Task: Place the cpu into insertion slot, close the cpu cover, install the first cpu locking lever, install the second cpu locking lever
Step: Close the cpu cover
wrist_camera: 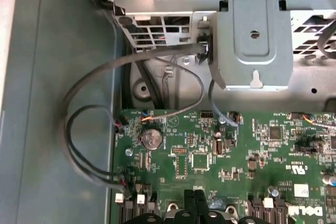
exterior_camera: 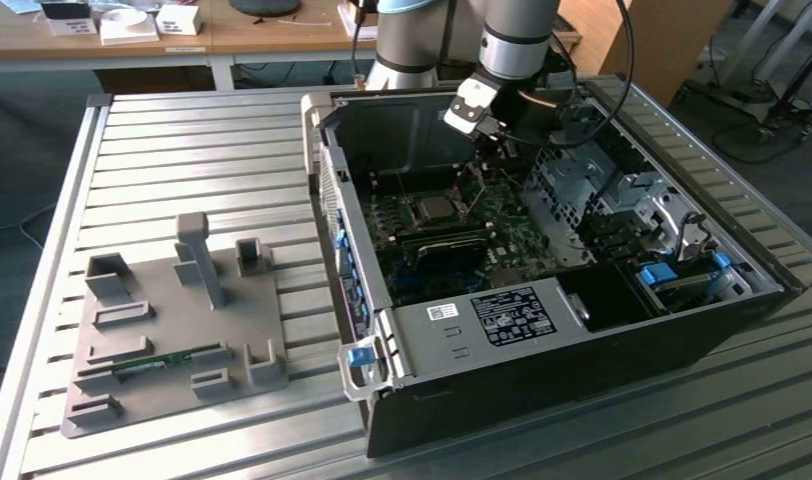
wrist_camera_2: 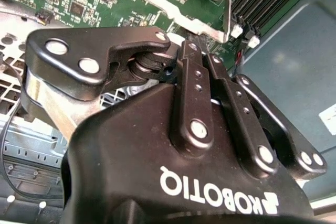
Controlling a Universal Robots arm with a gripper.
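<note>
Gray fixture tray [exterior_camera: 179, 340] lies on the slatted desk [exterior_camera: 179, 150], at the exterior view's left of the open computer case [exterior_camera: 553, 380]. Inside the case, on the green motherboard [exterior_camera: 446, 255], the cpu [exterior_camera: 433, 208] sits in the insertion slot [exterior_camera: 408, 212], silvery top up. The cpu cover [wrist_camera_2: 178, 18] seems to stand open beside it, its silvery frame just beyond the fingertips in the second wrist view. I judge the work to be at closing the cover, with the locking levers still to come. That step calls for a fine, low touch at the slot's edge, clear of the loose cables [wrist_camera: 89, 129]. At the exterior view's right of the slot, toward the case's back wall, the arm [exterior_camera: 513, 40] reaches steeply down, and the gripper [exterior_camera: 478, 160] points at the board. Its fingers [wrist_camera_2: 191, 87] are pressed together with nothing seen between them.
</note>
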